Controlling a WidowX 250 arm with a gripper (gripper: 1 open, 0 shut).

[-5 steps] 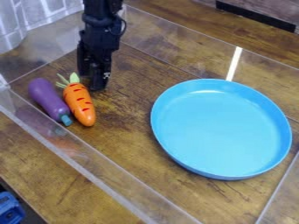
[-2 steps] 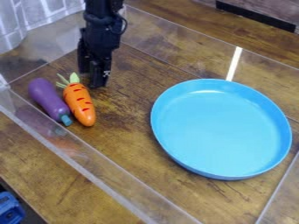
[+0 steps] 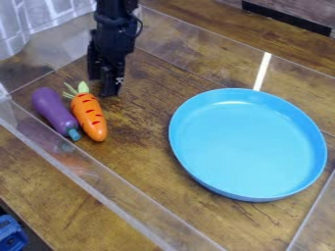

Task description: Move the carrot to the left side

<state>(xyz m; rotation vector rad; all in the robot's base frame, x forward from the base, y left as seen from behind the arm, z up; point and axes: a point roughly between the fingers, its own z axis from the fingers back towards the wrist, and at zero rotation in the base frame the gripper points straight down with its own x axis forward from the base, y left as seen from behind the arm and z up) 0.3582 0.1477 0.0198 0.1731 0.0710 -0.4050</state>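
Carrot (image 3: 89, 115) looked light, rigid, smooth plastic; best gripped across thick middle. Gripper (image 3: 105, 86) hung just above leafy top, fingers slightly parted, empty.

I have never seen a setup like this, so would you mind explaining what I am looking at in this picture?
This is a single view from a camera placed above and in front of a wooden table. The dark upright thing at the top left is a robot arm, ending in its hand, which hangs just above the table and holds nothing. Just in front of it lie an orange toy carrot and a purple toy eggplant, side by side. To the right sits an empty blue plate. Whether the hand is open or shut is hard to tell.
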